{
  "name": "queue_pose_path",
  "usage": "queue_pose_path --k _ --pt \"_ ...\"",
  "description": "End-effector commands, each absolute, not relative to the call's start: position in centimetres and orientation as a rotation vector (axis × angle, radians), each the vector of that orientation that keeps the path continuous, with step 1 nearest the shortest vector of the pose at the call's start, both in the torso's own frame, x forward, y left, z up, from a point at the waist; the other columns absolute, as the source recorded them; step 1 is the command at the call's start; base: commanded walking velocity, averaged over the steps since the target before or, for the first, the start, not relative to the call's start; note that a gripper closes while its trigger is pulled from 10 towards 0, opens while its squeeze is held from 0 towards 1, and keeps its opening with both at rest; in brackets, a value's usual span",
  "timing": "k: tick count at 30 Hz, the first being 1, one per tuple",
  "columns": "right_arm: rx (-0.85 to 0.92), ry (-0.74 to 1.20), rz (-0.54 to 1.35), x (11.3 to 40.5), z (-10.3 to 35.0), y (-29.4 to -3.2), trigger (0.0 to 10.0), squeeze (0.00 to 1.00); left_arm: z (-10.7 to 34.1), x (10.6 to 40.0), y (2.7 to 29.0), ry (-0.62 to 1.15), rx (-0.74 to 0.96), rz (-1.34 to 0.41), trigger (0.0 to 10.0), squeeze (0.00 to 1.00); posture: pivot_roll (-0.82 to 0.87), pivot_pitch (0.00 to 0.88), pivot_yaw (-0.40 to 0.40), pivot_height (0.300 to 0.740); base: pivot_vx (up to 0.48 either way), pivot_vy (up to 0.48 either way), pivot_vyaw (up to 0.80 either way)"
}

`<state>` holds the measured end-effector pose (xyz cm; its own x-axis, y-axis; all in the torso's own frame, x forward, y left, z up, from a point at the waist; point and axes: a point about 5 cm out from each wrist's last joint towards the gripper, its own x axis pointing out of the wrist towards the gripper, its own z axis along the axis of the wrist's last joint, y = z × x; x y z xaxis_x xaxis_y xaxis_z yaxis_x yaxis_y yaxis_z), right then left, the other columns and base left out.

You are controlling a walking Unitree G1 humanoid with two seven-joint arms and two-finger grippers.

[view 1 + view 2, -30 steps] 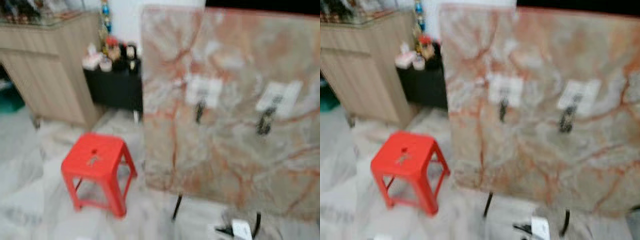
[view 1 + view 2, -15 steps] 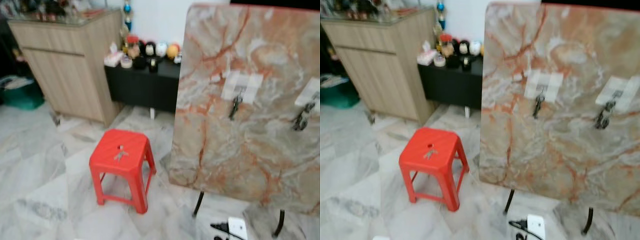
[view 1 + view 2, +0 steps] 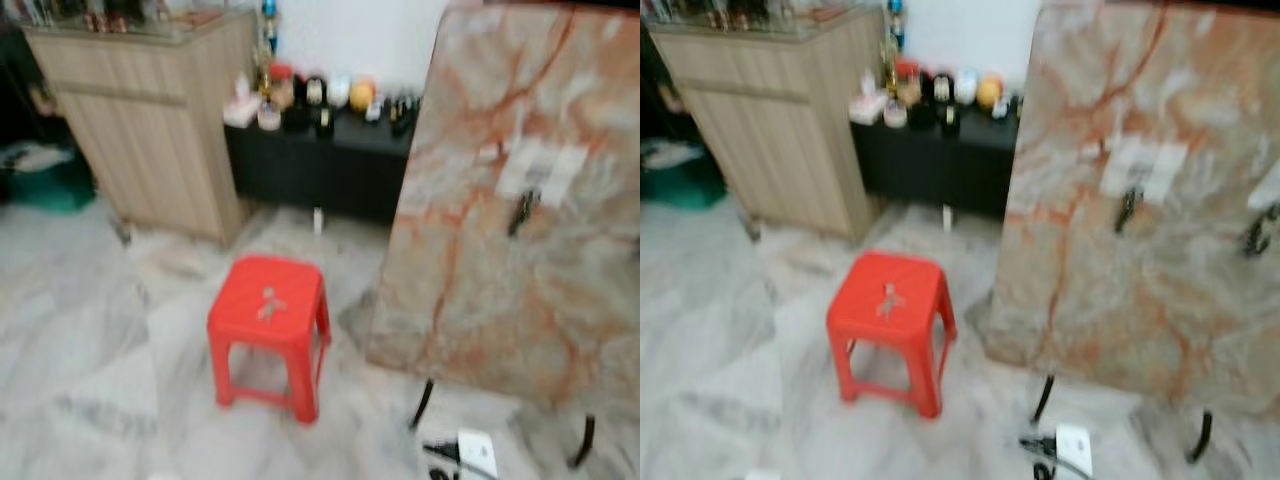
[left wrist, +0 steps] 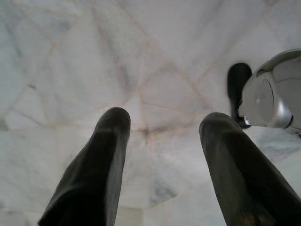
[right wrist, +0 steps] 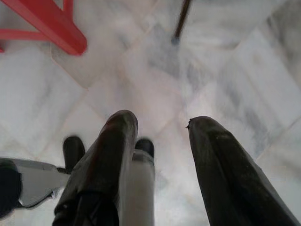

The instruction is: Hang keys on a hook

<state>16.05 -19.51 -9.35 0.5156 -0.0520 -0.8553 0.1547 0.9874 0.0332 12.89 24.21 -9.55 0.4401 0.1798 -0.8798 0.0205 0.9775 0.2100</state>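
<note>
the keys (image 3: 268, 302) lie on the seat of the red stool (image 3: 270, 330), just left of the tilted marble board (image 3: 520, 200) whose taped hook (image 3: 1127, 208) already carries something dark. since a second ago the stool has slid toward mid-picture: the camera has swung, likely squaring up for the pickup. the right eye view adds a second hook (image 3: 1255, 235). both wrist views look down at the floor: left gripper (image 4: 162, 125) and right gripper (image 5: 160, 125) hang with fingers spread, empty.
</note>
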Motion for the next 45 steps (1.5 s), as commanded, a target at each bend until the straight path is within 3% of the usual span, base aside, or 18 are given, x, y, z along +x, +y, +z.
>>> queue_pose_path --k 1,45 --pt "0.116 1.026 -0.124 16.0 -9.4 -19.32 10.0 0.0 -9.54 12.66 24.57 1.123 0.206 0.106 10.0 0.0 0.03 0.0 -0.012 0.722 0.0 0.285 0.0" --pt "0.103 1.034 -0.102 15.67 -9.5 -19.49 10.0 0.0 -9.69 12.37 24.29 1.127 0.206 0.099 10.0 0.0 0.05 0.0 -0.02 0.722 0.0 0.288 0.0"
